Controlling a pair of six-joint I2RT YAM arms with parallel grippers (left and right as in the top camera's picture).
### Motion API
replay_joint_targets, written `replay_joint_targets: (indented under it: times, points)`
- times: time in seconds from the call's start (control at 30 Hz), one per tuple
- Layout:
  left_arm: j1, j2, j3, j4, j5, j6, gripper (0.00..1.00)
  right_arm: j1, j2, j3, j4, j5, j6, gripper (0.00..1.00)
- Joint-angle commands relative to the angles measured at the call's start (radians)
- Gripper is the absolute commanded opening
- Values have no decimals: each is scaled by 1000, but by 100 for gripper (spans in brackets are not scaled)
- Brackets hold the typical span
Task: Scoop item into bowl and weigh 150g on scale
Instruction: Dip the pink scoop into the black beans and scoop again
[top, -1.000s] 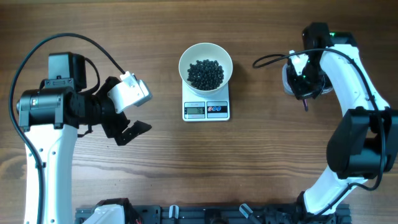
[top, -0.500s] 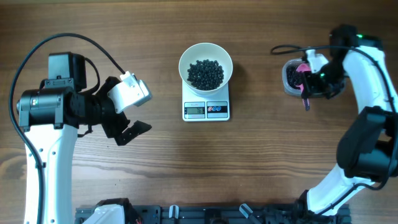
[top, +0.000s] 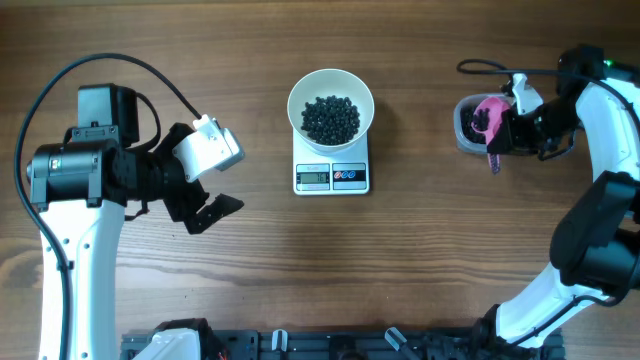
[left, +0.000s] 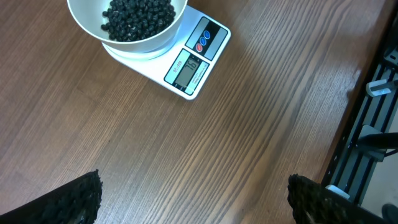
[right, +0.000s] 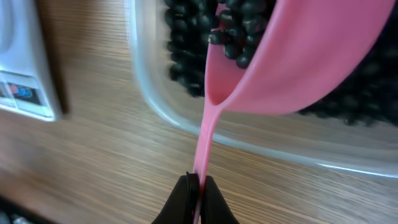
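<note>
From overhead, your right gripper (top: 500, 140) pinches the pink plastic scoop (top: 484, 117) over the clear tub (top: 462, 138); the round white bowl (top: 294, 100) of tiny black beads (top: 330, 118) sits leftward on the flat white scale (top: 331, 177). Left wrist: left gripper (left: 193, 193) spread. Right wrist: the scoop's long axis runs straight ahead.

The right tool (right: 196, 188) is clamped on the thin handle of the pink scoop (right: 298, 56). The scoop bowl sits over the clear plastic tub (right: 273, 146) of black beads (right: 180, 59), a few beads inside it. The scale (right: 18, 68) edge shows at left on the wooden bench (right: 93, 165).
</note>
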Motion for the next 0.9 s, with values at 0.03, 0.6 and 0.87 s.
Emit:
replay_joint_targets:
  times: [0.03,0.6,0.87]
  points:
    - [4,-11,21,0,26,20,100,3,14,-13,17,164,36,4]
    - [4,-11,21,0,26,20,100,228,72,-14,20,306,50,4]
    - [4,-11,21,0,26,20,100,251,101,-13,5,224,48,4]
